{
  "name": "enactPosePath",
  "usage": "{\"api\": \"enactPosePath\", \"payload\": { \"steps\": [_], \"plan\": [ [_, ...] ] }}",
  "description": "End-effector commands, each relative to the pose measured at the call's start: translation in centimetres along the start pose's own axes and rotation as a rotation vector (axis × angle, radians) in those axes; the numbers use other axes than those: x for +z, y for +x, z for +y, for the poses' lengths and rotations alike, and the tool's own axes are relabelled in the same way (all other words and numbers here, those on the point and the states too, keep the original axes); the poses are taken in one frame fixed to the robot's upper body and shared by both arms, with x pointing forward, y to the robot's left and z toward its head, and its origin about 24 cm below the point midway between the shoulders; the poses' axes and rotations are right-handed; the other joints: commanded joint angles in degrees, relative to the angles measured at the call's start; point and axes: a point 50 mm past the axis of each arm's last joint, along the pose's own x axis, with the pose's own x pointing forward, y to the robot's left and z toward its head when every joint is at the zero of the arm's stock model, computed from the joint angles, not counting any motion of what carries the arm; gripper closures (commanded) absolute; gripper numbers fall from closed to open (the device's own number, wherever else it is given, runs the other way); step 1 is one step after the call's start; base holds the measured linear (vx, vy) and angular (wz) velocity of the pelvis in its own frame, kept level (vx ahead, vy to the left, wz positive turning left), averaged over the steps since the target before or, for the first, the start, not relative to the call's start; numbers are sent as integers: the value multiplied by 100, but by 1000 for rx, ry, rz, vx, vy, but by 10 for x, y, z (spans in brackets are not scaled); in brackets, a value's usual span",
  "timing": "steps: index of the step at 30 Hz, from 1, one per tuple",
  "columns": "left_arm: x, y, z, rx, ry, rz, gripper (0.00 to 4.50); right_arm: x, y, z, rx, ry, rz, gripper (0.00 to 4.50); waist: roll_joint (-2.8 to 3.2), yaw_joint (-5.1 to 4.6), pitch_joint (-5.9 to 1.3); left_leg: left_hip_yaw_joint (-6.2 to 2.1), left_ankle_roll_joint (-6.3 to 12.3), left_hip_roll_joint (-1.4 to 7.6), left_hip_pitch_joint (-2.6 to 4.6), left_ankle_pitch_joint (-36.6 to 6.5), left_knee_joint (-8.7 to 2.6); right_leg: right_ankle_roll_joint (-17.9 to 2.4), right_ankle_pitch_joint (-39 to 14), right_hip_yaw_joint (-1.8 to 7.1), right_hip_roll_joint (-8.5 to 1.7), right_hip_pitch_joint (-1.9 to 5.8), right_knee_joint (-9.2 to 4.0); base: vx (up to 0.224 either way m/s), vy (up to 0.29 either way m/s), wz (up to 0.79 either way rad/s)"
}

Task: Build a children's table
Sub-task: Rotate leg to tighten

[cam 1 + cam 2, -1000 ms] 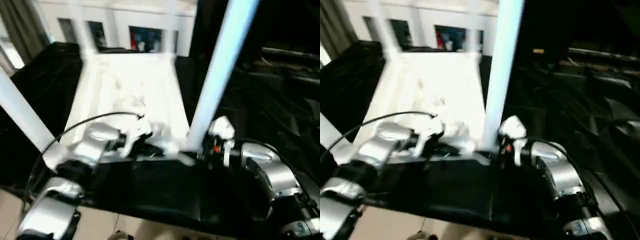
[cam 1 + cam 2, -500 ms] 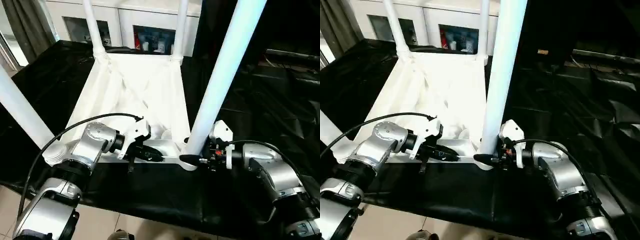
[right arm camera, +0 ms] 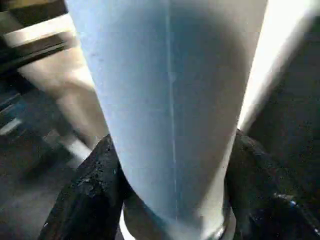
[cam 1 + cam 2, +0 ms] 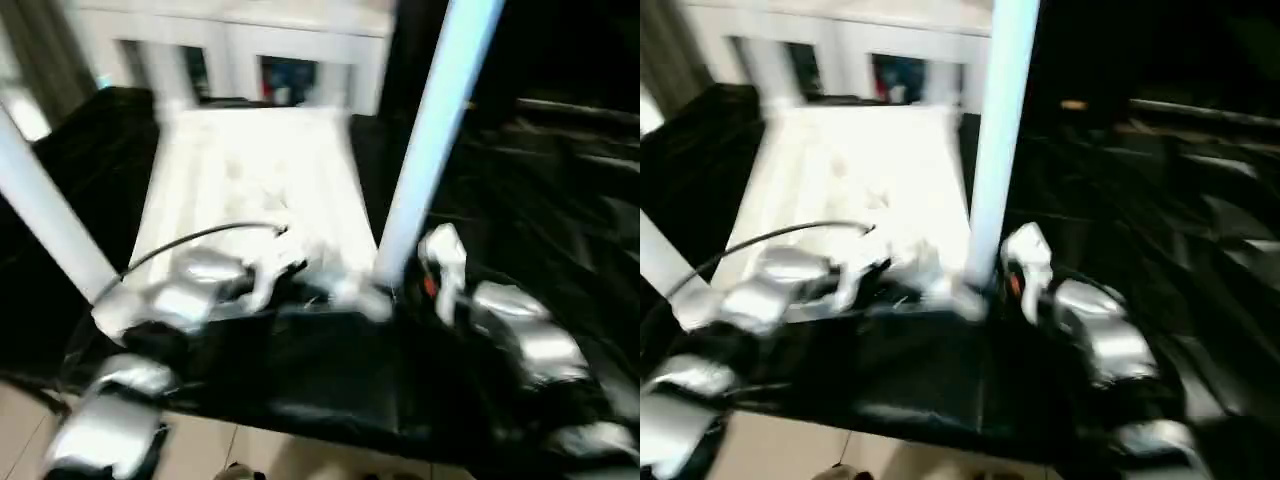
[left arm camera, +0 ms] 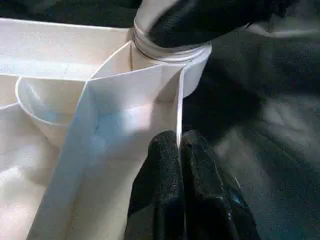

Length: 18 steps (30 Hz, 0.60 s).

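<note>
The children's table lies upside down on the black cloth, its ribbed white top (image 4: 250,170) facing up. A long white leg (image 4: 430,140) stands in the near right corner socket (image 5: 170,55). Another leg (image 4: 50,220) rises at the near left corner. My right gripper (image 3: 175,195) is at the base of the near right leg, one black finger (image 3: 95,185) pressed on each side of it. My left gripper (image 5: 179,150) is shut on the thin white rim of the top (image 5: 180,100), just beside that socket. In the left eye view both grippers sit at the top's near edge, left gripper (image 4: 300,285) and right gripper (image 4: 395,295).
Black cloth (image 4: 520,200) covers the work surface on all sides of the top. A white cabinet (image 4: 290,50) stands behind it. The surface's front edge (image 4: 300,430) runs just below my forearms, with pale floor beyond. A black cable (image 4: 200,240) arcs over my left forearm.
The head camera has shaken, so the whole picture shifts and blurs. My right gripper's fingers have closed in on the near right leg. The left gripper keeps its hold on the rim.
</note>
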Motion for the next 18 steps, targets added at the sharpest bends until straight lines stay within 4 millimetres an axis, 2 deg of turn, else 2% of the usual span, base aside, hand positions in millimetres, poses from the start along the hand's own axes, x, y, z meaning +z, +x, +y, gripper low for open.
{"api": "enactPosePath", "payload": {
  "steps": [1, 3, 4, 5, 10, 12, 13, 15, 16, 17, 18],
  "plan": [
    [15, 14, 2, 92, -26, -63, 450, -31, 4, 5, -157, 95, 118, 210, -73, -10, -288, -156, -62, 232, 107, -1918, -458, -1018, -2413, 200, -313, 151, -577, 0, 0, 0],
    [21, 24, 0, 120, -45, -78, 450, -33, 9, 9, -228, 137, 114, 210, -77, -13, -285, -158, -52, 225, 100, -1903, -466, -934, -2498, 200, -310, 142, -600, 0, 0, 0],
    [25, 30, -2, 137, -48, -85, 450, -33, 13, 13, -256, 153, 111, 210, -42, -8, -293, -162, -36, 228, 100, -1878, -469, -924, -2439, 203, -310, 141, -599, 0, 0, 0],
    [28, 36, -4, 149, -49, -92, 450, -34, 17, 16, -280, 166, 106, 210, -49, -17, -292, -153, -33, 228, 97, -1884, -468, -927, -2384, 208, -302, 132, -604, 0, 0, 0],
    [40, 55, -17, 105, -32, -119, 450, -23, 33, 30, -259, 134, 78, 210, -56, -10, -307, -156, 42, 224, 77, -1826, -478, -961, -2040, 209, -290, 156, -577, 0, 0, 0],
    [39, 54, -18, 85, -19, -116, 450, -17, 33, 30, -241, 132, 42, 210, -54, -6, -310, -152, 114, 223, 63, -1741, -480, -1001, -1831, 213, -290, 175, -559, 0, 0, 0],
    [38, 53, -18, 73, -13, -116, 450, -14, 31, 28, -235, 139, 28, 156, -54, -5, -311, -144, 134, 221, 66, -1733, -475, -1026, -1784, 215, -290, 175, -559, 0, 0, 0],
    [36, 49, -17, 58, -7, -112, 450, -9, 29, 25, -212, 141, 4, 142, -54, 3, -316, -142, 164, 223, 66, -1700, -471, -1046, -1742, 217, -293, 182, -553, 0, 0, 0],
    [34, 47, -17, 47, -4, -111, 450, -7, 28, 24, -200, 137, 1, 136, -27, 5, -315, -142, 170, 223, 59, -1701, -476, -1066, -1705, 217, -296, 188, -560, 0, 0, 0],
    [31, 41, -15, 33, 0, -105, 450, -4, 25, 22, -148, 111, 7, 136, -27, 5, -315, -142, 170, 223, 59, -1701, -476, -1066, -1705, 217, -296, 188, -560, 0, 0, 0],
    [28, 36, -14, 15, 8, -100, 450, -2, 21, 21, -97, 79, 15, 126, -44, 12, -330, -146, 210, 223, 47, -1646, -468, -1068, -1644, 212, -296, 218, -541, 0, 0, 0]
  ]
}}
